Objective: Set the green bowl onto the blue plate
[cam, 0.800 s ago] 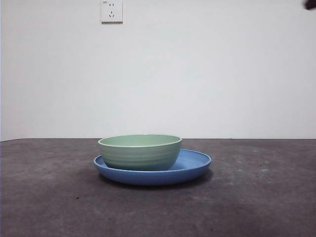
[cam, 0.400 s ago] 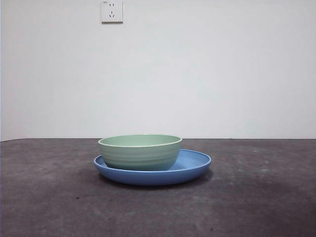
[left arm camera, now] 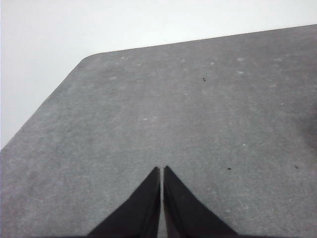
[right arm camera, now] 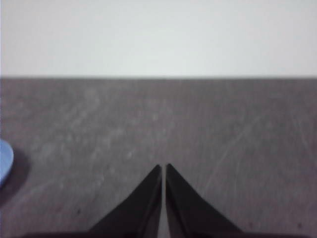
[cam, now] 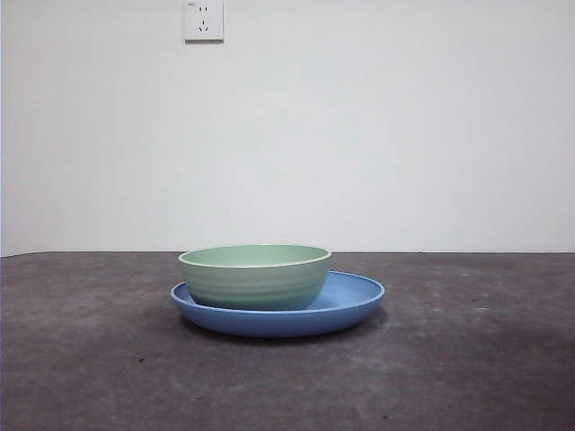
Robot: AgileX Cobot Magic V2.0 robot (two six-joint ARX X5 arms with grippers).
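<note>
The green bowl (cam: 255,277) sits upright on the blue plate (cam: 355,301), toward the plate's left side, in the middle of the dark table in the front view. No gripper shows in the front view. My left gripper (left arm camera: 162,169) is shut and empty over bare table, with neither bowl nor plate in its view. My right gripper (right arm camera: 163,167) is shut and empty over bare table; an edge of the blue plate (right arm camera: 5,161) shows at the side of its view, well apart from the jaws.
A white wall with a socket (cam: 203,20) stands behind the table. The table's rounded corner (left arm camera: 91,57) and edges show in the left wrist view.
A black arm tip at the top right corner of the front view one second ago has left the picture. Bowl and plate have not moved.
</note>
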